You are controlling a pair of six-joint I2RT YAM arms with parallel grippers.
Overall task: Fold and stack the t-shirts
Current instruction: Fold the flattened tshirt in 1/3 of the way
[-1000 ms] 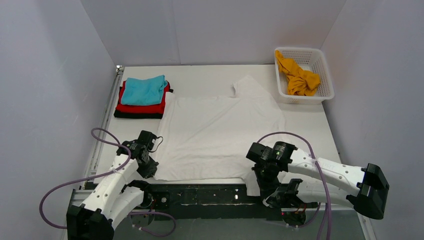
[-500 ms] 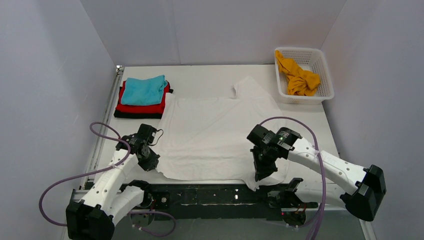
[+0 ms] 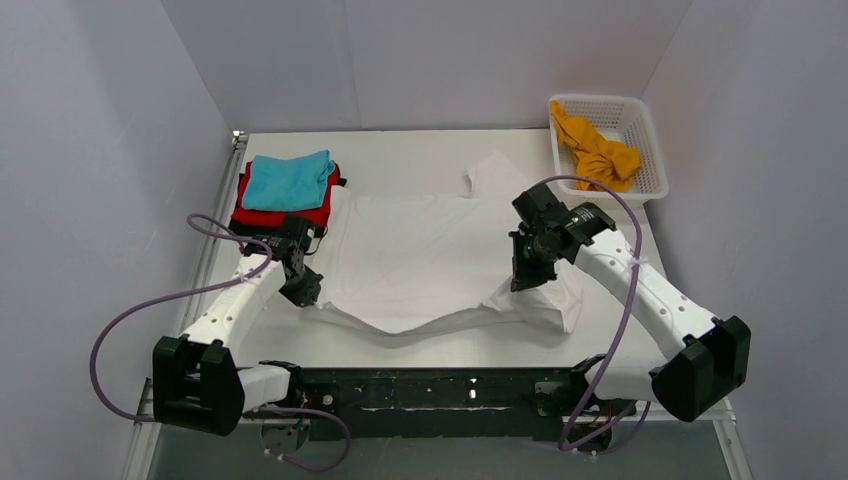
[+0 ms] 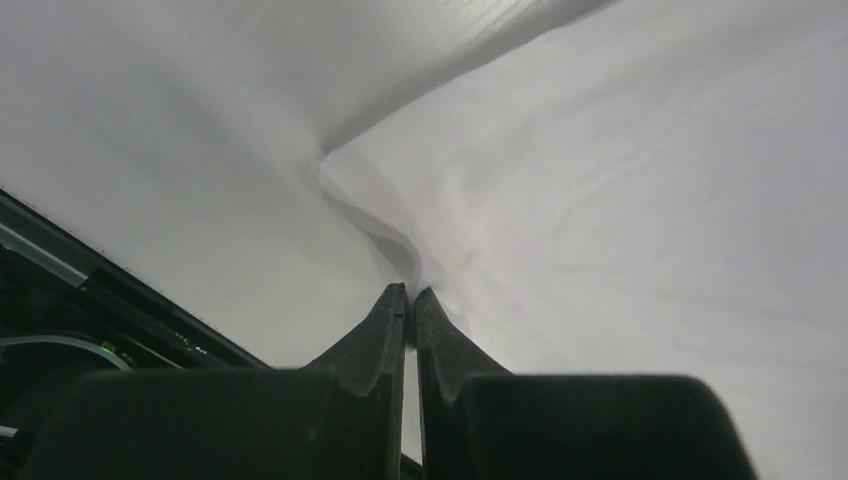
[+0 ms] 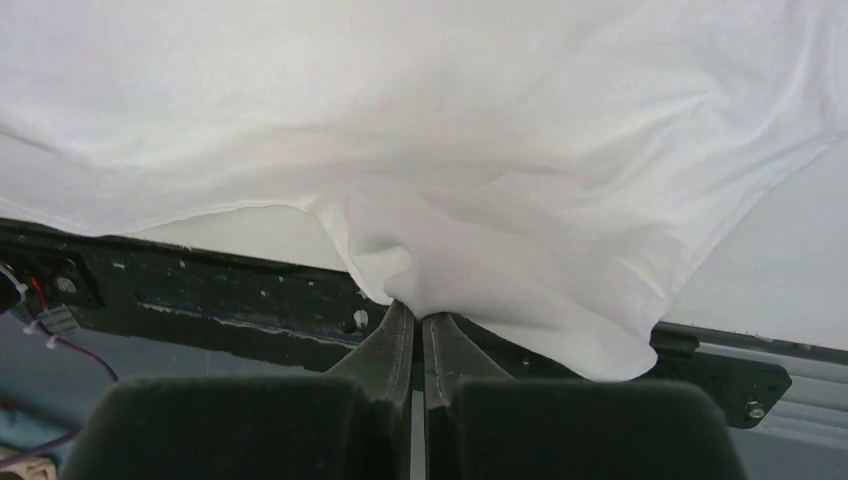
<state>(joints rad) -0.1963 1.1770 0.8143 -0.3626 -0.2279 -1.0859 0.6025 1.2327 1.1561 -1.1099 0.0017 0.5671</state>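
We judge the job to be a little past its middle. A folded teal tee [image 3: 288,182] lies on a folded red tee [image 3: 285,216] in a neat stack at ten o'clock on the counter [image 3: 400,150], so that part looks done. The white t-shirt [image 3: 430,245] is the one in hand. It spreads over the middle of the counter with one sleeve poking out toward one o'clock, and no fold is set in it yet. An orange-yellow tee [image 3: 597,152] sits crumpled in the basket [image 3: 605,197] at two o'clock. By our reckoning it is left to fold and stack after the white one.

The left claw [image 3: 305,293] is at the white shirt's eight o'clock corner and the right claw [image 3: 521,282] at its four o'clock corner. In the wrist views both are pinched together on white cloth. The left claw's fingers meet with a ridge of fabric caught at their tips. The right claw's grip a bunched corner that drapes loose around them, raised clear of the counter's near rail. Between the two grips the near hem sags toward six o'clock in a shallow V. We cannot tell whether its lowest point touches the counter.
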